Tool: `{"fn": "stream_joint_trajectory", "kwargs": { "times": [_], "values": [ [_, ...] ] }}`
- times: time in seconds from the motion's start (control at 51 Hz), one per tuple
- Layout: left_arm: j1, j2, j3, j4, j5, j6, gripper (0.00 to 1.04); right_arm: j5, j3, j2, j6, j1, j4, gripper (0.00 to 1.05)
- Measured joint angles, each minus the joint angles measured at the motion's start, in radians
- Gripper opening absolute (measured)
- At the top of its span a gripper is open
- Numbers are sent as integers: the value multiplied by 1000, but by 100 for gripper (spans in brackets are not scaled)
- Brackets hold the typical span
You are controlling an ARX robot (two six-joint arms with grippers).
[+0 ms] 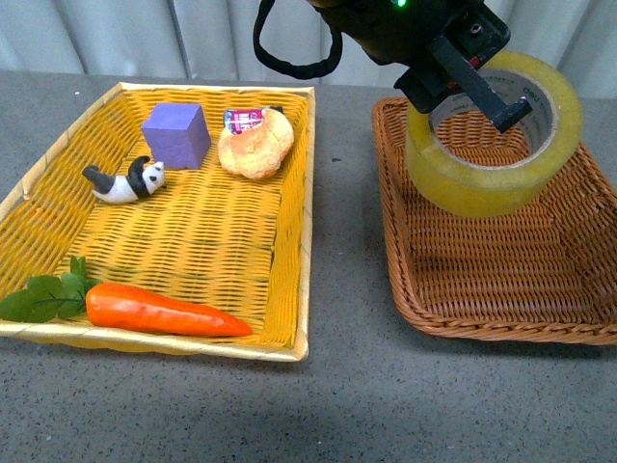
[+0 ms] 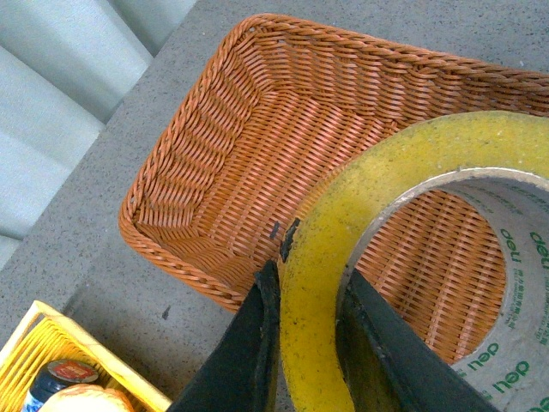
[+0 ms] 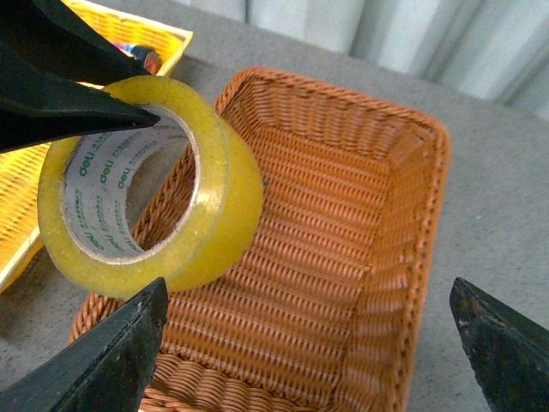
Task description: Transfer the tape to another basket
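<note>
The left gripper (image 1: pixel 479 95) clenches the wall of the wide yellowish translucent tape roll (image 1: pixel 496 169), held over the brown wicker basket (image 1: pixel 453 323). The right gripper (image 3: pixel 309 339) is spread wide. Beside them, the bright yellow woven basket (image 1: pixel 301 241) holds a purple cube (image 1: pixel 176 133), a panda figure (image 1: pixel 125 181), a bun (image 1: pixel 255 143), an orange carrot (image 1: pixel 164 311) and possibly a pink sweet packet (image 1: pixel 243 118).

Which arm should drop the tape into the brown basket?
Left. The left gripper pinches the wall of the tape, holding it right above the brown basket. The right gripper is open and holds nothing.
</note>
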Motion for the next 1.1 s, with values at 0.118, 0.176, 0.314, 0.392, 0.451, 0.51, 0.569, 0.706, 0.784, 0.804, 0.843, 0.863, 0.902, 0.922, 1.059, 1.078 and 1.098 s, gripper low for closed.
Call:
{"fn": "stream_joint_trajectory", "kwargs": {
  "times": [0.118, 0.176, 0.314, 0.392, 0.451, 0.51, 0.569, 0.706, 0.784, 0.804, 0.843, 0.863, 0.902, 0.922, 1.059, 1.078, 1.098],
  "values": [
    [-2, 0, 0, 0, 1, 0, 16, -11, 78, 106, 31, 26, -29, 96],
    [-1, 0, 0, 0, 1, 0, 16, -11, 108, 148, 42, 39, -35, 96],
    [0, 0, 0, 0, 0, 0, 16, 4, 137, 208, 68, 56, -19, 96],
    [0, 0, 0, 0, 0, 0, 16, 23, 147, 233, 87, 64, -11, 96],
    [0, 0, 0, 0, 0, 0, 16, 42, 154, 251, 97, 69, -5, 96],
    [0, 0, 0, 0, 0, 0, 16, 55, 161, 268, 103, 76, 1, 96],
    [0, 0, 0, 0, 0, 0, 16, 56, 170, 288, 119, 82, 12, 96],
    [0, 0, 0, 0, 0, 0, 16, 71, 192, 322, 138, 95, 15, 96],
    [0, 0, 0, 0, 0, 0, 16, 81, 202, 339, 155, 100, 16, 96],
    [0, 0, 0, 0, 0, 0, 16, 84, 204, 343, 161, 102, 16, 96],
    [0, 0, 0, 0, 0, 0, 16, 83, 207, 348, 166, 103, 16, 96],
    [0, 0, 0, 0, 0, 0, 16, 84, 208, 349, 167, 104, 16, 96],
    [0, 0, 0, 0, 0, 0, 16, 86, 212, 353, 171, 105, 16, 96],
    [0, 0, 0, 0, 0, 0, 16, 87, 214, 354, 173, 105, 16, 96],
    [0, 0, 0, 0, 0, 0, 16, 97, 223, 362, 191, 106, 16, 86],
    [0, 0, 0, 0, 0, 0, 16, 97, 223, 362, 192, 106, 16, 84],
    [0, 0, 0, 0, 0, 0, 16, 97, 224, 363, 195, 108, 16, 79]
  ]
}}
